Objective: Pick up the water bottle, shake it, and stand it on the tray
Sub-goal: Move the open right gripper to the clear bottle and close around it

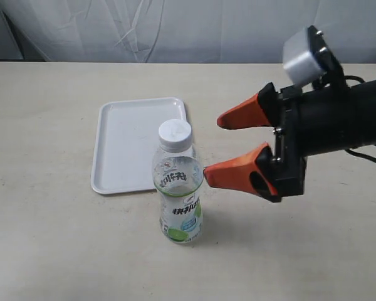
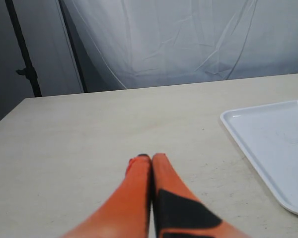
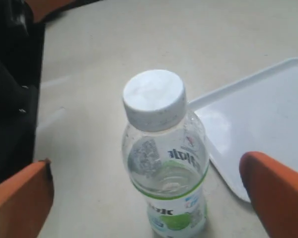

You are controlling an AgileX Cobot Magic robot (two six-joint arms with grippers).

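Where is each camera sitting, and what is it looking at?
Exterior view: off the arms, looking down on the table at the water bottle, the tray beyond it, and the open right gripper beside the bottle.
Left wrist view: on the left arm, looking along the table past the shut left gripper towards a white curtain.
Right wrist view: on the right arm, looking down on the bottle; both orange fingers show, wide apart.
Shared: all three show the tray.

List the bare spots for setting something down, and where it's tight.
Whole tray floor is bare. Also bare: table left of the tray, and in front of it left of the water bottle. Tight: by the tray's near right corner, where the bottle stands beside the open right claw.
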